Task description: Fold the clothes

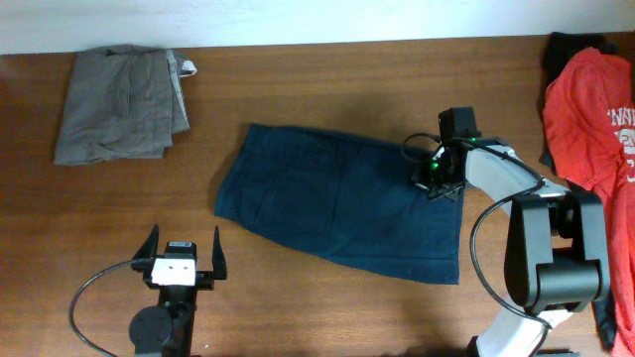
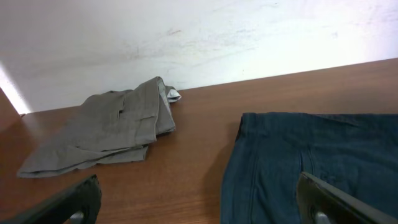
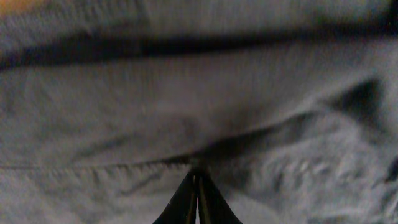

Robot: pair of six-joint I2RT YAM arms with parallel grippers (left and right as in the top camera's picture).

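So here's where we are with the folding: our right gripper [image 1: 442, 181] is down on the flat dark navy blue cloth garment [image 1: 337, 203], close to the edge on its own side, and its fingers are squeezed together to a point. In the right wrist view, creases in the fabric run straight into the tips, so we reckon it has a thin pinch of cloth between them. That makes sense if the plan is to lift that side and carry it over. The rest of the garment spreads away from that hand across the brown wooden table [image 1: 298, 307] toward our left gripper [image 1: 185, 238], which sits just short of the cloth's other end, fingers spread wide and holding nothing. We guess it's parked there to keep clear, or to pin its end when the fold comes across. The crumpled grey-khaki cloth garment [image 1: 119, 104] lies well beyond the left hand, ahead and to its outside. The red T-shirt with white lettering [image 1: 590, 114] is on the outer side of the right arm. Both are clear of the working area. Main worry: a pinch this thin could slip once we pull.
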